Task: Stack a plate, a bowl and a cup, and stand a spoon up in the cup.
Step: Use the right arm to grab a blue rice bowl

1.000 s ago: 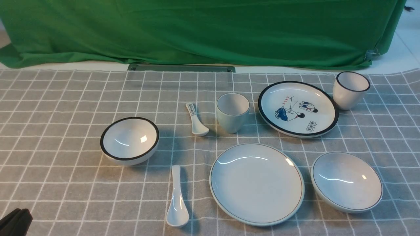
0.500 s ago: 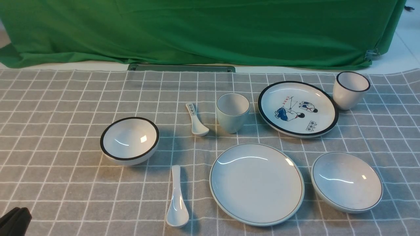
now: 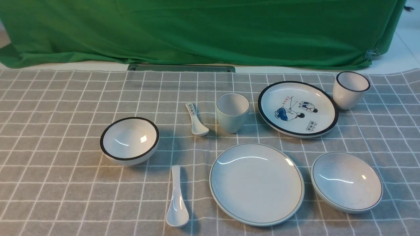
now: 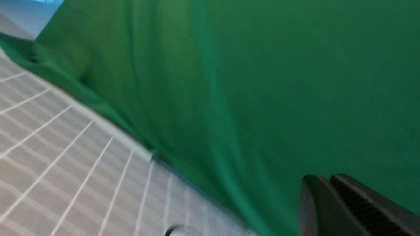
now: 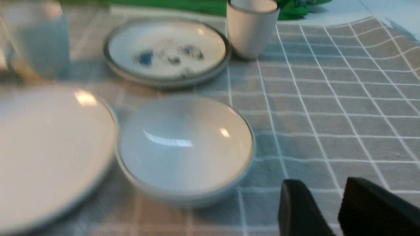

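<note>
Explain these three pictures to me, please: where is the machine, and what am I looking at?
This is a robot with two arms, each ending in a claw. The wide picture looks forward from between the arms, and neither arm shows in it. On the checked cloth lie a plain plate, a shallow bowl, a pale cup and a long white spoon, plus a picture plate, a black-rimmed cup, a black-rimmed bowl and a short printed spoon. The other two pictures come from cameras on the wrists. The left claw is shut and empty, facing the green curtain. The right claw is open, holds nothing, and points toward the shallow bowl.
</note>
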Controlling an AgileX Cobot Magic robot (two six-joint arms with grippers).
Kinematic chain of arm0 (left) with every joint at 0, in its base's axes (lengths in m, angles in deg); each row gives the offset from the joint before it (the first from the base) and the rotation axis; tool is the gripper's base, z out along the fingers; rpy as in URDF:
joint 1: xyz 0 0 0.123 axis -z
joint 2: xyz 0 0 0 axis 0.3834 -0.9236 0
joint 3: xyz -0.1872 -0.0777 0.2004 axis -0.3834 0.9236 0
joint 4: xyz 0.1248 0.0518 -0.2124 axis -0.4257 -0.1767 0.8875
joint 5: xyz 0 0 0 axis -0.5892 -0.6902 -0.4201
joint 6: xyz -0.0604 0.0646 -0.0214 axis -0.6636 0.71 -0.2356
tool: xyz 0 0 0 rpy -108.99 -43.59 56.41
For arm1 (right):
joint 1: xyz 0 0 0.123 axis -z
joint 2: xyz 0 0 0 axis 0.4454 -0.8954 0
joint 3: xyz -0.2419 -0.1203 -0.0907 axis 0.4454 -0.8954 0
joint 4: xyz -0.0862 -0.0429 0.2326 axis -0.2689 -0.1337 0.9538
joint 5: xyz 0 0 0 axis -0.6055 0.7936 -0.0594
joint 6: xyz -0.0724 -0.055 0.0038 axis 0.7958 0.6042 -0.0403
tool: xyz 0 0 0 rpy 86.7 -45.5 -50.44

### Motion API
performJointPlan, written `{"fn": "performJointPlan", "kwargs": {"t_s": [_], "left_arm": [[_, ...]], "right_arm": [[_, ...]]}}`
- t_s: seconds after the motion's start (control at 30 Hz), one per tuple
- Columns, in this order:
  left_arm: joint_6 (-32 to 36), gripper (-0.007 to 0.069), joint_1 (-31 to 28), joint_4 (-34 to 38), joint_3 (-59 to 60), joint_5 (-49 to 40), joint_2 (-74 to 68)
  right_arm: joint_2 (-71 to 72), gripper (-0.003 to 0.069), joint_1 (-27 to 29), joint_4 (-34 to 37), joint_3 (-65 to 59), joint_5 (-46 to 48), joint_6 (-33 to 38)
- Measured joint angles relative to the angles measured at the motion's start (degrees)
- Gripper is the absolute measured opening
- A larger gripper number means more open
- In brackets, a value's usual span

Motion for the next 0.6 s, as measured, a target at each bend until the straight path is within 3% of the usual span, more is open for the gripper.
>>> {"fn": "performJointPlan", "kwargs": {"t_s": [0.03, 0.1, 0.17, 0.27, 0.37, 0.5, 0.57, 0.6], "left_arm": [[-0.9, 0.0017, 0.0, 0.1, 0.0, 0.6, 0.0], [-5.6, 0.0017, 0.0, -0.7, 0.0, 9.6, 0.0], [-7.3, 0.0017, 0.0, -4.3, 0.0, 15.9, 0.0], [-8.8, 0.0017, 0.0, -8.7, -1.2, 17.2, 0.1], [-12.7, 0.0017, 0.0, -13.8, -8.9, 6.1, 0.1], [-12.7, 0.0017, 0.0, -19.1, -19.7, -9.3, -3.9], [-7.3, 0.0017, 0.0, -22.6, -28.1, -26.5, -11.6], [-7.3, 0.0017, 0.0, -22.8, -28.6, -26.5, -12.2]], "right_arm": [[0.0, 0.0242, 0.0, 1.2, 0.0, -0.6, -0.6], [0.0, 0.0242, -0.1, 6.1, 0.0, -8.9, -10.9], [0.0, 0.0242, -0.1, 7.4, 0.0, -14.1, -15.7], [0.0, 0.0242, -0.1, 8.1, 0.0, -17.5, -16.9], [0.0, 0.0242, -0.1, 8.4, 0.0, -19.8, -15.9], [0.0, 0.0237, -0.1, 8.5, 0.5, -20.5, -19.1], [-1.7, 0.0178, -0.1, 8.0, 7.2, -8.8, -18.4], [-2.0, 0.0171, -0.1, 7.8, 7.9, -7.7, -18.1]]}}
